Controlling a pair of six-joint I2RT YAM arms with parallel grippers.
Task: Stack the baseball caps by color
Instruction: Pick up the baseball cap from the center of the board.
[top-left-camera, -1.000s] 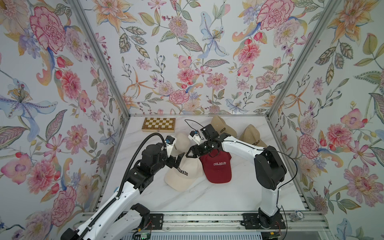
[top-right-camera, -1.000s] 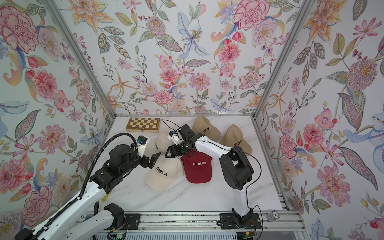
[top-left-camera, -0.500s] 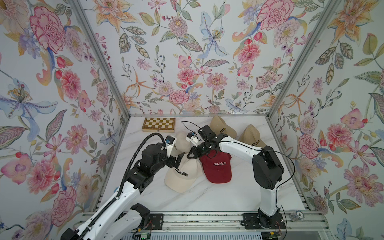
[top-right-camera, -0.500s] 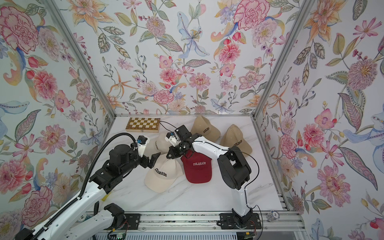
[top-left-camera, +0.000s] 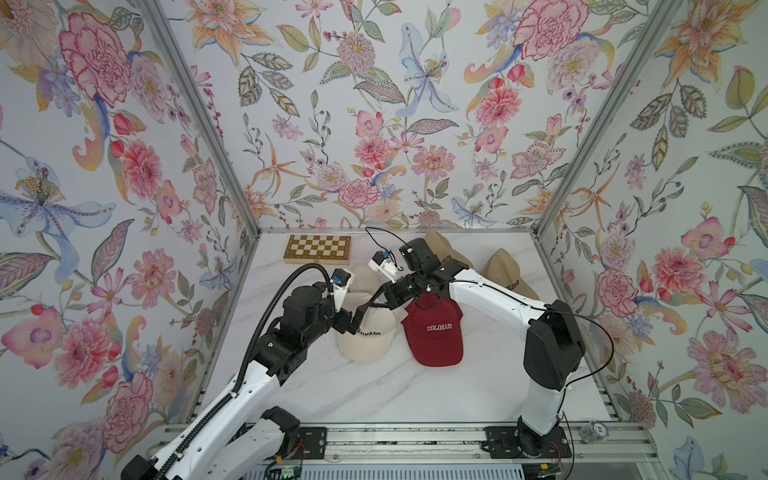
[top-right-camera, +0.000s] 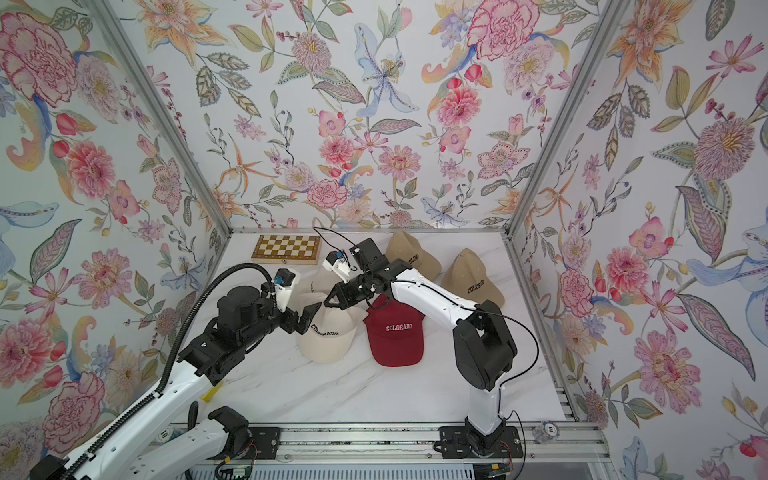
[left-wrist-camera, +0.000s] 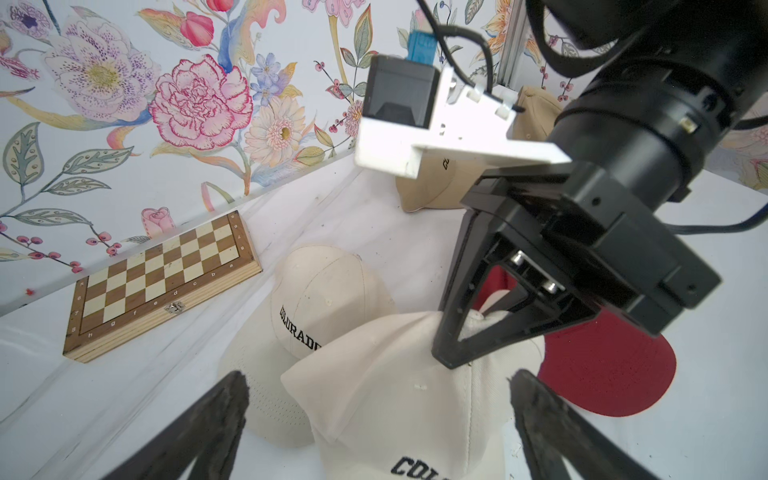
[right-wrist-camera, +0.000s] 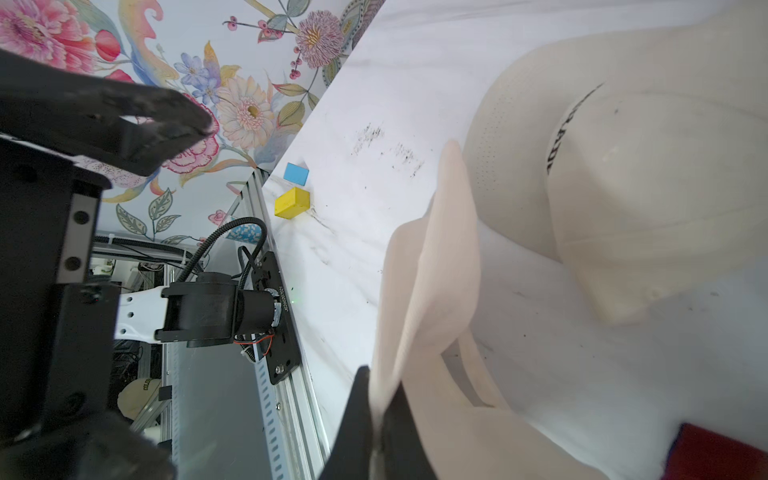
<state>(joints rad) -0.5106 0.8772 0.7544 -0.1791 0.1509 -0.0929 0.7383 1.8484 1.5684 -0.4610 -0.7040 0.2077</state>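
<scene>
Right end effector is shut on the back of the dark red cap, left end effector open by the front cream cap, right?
No. The right end effector is shut on the back of the front cream cap, not the dark red cap; the right wrist view shows cream fabric pinched.

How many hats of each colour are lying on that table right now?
Cream caps: 2
Tan caps: 2
Dark red caps: 1 showing; any stacked beneath it cannot be told
Total: 5 showing
</scene>
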